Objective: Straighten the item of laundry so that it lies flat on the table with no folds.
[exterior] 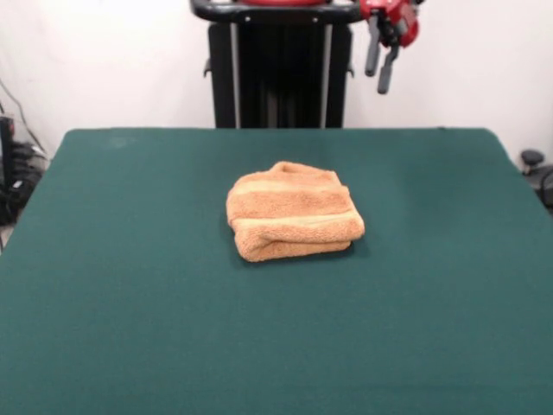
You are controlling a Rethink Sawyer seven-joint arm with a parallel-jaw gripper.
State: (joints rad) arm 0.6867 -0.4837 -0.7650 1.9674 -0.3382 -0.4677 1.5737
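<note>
The orange-tan towel point(292, 212) lies folded over in a thick bundle near the middle of the dark green table point(130, 277). A rolled fold runs along its near edge, and flat woven bands show across the top. My gripper point(378, 81) hangs high at the top right of the front view, above the table's far edge and well away from the towel. Its two grey fingers point(385, 73) stand slightly apart and hold nothing.
The black pedestal point(278, 73) stands behind the table's far edge. Cables and equipment point(13, 173) sit off the left side of the table, and a dark object point(537, 169) sits off the right side.
</note>
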